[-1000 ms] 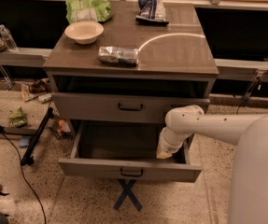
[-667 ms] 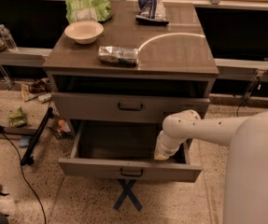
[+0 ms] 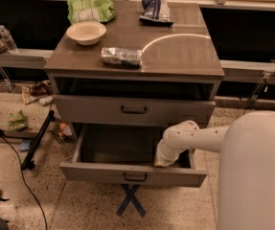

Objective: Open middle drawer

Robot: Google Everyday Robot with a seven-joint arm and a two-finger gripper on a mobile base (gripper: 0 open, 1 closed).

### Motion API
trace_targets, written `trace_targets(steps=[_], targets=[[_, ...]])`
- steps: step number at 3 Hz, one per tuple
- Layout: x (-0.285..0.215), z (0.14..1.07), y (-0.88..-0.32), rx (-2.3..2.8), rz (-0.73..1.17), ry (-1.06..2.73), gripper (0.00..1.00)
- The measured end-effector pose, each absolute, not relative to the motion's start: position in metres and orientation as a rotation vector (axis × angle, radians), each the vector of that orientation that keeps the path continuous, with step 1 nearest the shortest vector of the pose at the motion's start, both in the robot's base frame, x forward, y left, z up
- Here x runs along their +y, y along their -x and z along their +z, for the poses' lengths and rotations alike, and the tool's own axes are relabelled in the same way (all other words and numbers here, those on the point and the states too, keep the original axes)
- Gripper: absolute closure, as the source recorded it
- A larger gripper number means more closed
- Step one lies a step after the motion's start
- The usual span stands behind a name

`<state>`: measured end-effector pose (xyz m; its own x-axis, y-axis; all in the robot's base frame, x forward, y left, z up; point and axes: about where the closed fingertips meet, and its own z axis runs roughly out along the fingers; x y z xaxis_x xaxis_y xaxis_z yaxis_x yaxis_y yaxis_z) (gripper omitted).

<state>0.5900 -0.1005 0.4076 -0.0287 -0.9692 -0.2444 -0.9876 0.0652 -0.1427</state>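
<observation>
The robot body (image 3: 257,176) fills the near right of the scene. The cabinet (image 3: 175,56) stands at centre, left of and beyond it.

The upper drawer (image 3: 175,111) is nearly flush with the cabinet. Below it, the middle drawer (image 3: 94,172) is drawn partly out toward the near side, with its inside exposed. Its front panel runs left to right, and its travel is near to far.

The arm (image 3: 199,137) reaches leftward from the body and bends down into the right end of this drawer. The gripper (image 3: 162,161) sits low inside the drawer, just behind the front panel and toward its right end. Its jaws are together; it cannot be told whether it touches the panel.

The handle (image 3: 135,177) is a small dark bar lying left to right at the middle of the panel's outer face. It is left of the gripper and on the near side of the panel, so the panel stands between the two.

Judgement: the opening appears only partly done. Any further pull would go toward the near side, against the panel's inner face. A withdrawal would need to lift straight up to clear the panel's top edge.
</observation>
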Motion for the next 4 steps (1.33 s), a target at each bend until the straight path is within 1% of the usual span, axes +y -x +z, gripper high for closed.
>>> trace_targets(steps=[1,2,4], targets=[[-0.097,0.402,-0.583,2.078,0.133,1.979,1.0],[-0.097,0.408,-0.558,2.103,0.239,1.99,1.0],[-0.075,0.419,-0.49,2.137,0.555,1.975,1.0]])
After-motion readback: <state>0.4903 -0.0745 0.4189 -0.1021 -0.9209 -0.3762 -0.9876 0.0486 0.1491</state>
